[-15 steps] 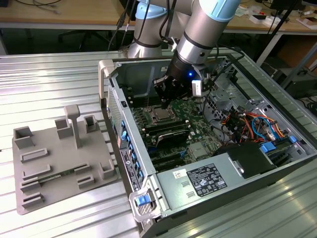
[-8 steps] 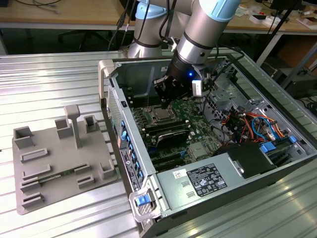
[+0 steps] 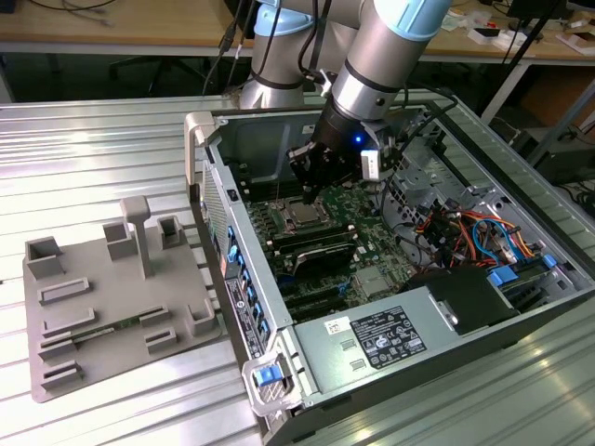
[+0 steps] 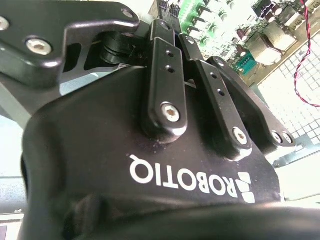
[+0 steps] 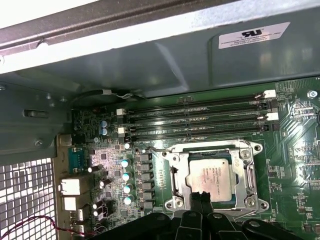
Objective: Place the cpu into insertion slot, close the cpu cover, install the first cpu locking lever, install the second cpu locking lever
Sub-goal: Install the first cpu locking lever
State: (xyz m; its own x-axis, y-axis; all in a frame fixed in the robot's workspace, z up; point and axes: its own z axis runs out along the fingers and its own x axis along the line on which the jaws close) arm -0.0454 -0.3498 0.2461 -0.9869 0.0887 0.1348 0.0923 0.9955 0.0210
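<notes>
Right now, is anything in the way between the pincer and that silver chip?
Nothing visible is. The pincer is right at the chip's edge, and the metal cover only frames the chip, leaving its top bare.

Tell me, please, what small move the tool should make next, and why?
Probably shift the tool off the cpu toward the wire lever beside the cpu cover. The cover already lies flat around the seated cpu, and the tool's shut tips are at the cpu's edge, on no lever.
</notes>
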